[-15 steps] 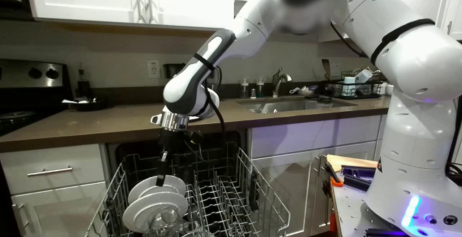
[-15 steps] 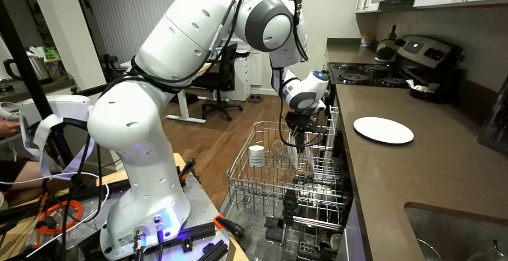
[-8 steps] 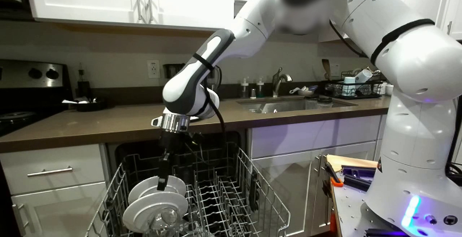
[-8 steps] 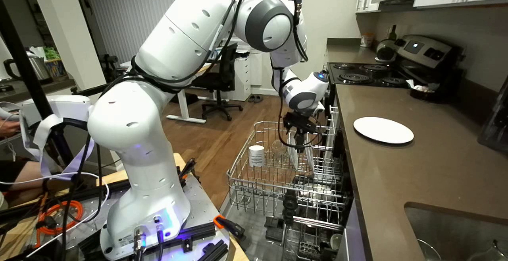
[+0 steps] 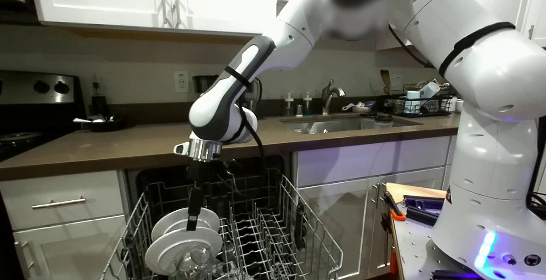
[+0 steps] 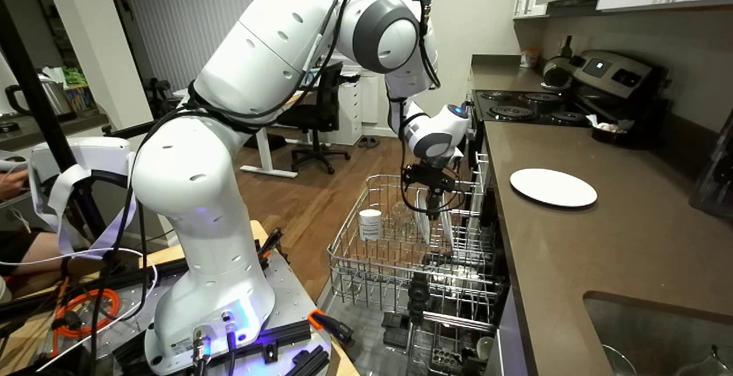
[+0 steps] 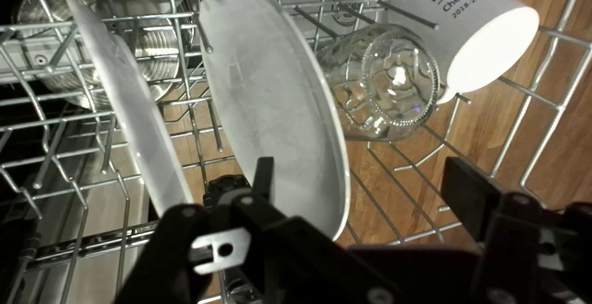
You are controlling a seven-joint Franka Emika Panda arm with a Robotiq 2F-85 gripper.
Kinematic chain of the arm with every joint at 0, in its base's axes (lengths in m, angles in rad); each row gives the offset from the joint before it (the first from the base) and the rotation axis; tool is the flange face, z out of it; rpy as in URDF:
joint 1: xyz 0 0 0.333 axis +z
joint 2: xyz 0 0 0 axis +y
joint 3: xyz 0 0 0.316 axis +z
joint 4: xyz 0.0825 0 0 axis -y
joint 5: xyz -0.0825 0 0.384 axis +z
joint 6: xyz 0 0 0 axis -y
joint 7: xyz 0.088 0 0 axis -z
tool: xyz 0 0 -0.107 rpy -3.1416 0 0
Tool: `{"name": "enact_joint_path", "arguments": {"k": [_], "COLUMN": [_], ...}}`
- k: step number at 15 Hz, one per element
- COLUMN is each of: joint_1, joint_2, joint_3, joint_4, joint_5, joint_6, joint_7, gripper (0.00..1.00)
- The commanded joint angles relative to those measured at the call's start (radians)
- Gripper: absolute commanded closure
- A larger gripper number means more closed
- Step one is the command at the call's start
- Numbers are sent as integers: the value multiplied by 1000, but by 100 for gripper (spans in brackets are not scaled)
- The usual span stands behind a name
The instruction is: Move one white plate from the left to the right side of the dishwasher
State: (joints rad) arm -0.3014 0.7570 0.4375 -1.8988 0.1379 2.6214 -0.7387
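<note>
On the left side of the dishwasher rack (image 5: 268, 233), the rear plate (image 7: 135, 109) shows nearly edge-on; the front plate (image 7: 273, 100) leans, white and glossy. The gripper (image 7: 363, 183) has just opened its jaws, the rim between them in the wrist view (contact unclear), so it is probably releasing the plate. A glass (image 7: 388, 86) sits further right.

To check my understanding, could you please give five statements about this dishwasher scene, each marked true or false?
Two plates are in the rack. True.
The tool is shut on a plate. False: the tool is open and grips nothing.
The mug is black. False: the mug is white.
In the wrist view, a glass shows between a plate and the mug. True.
The rack is pushed fully in. False: the rack is pulled out.
</note>
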Motion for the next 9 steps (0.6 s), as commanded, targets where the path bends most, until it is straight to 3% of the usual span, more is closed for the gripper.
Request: {"name": "enact_joint_path", "arguments": {"k": [1, 2, 9], "joint_1": [83, 102, 190], "joint_2": [-3, 0, 7], "joint_3": [-63, -76, -143], "joint_4": [18, 22, 42], "joint_5": [-34, -44, -106], "joint_6": [-7, -7, -10], "joint_7": [-13, -12, -5], "gripper": [0, 17, 61]}}
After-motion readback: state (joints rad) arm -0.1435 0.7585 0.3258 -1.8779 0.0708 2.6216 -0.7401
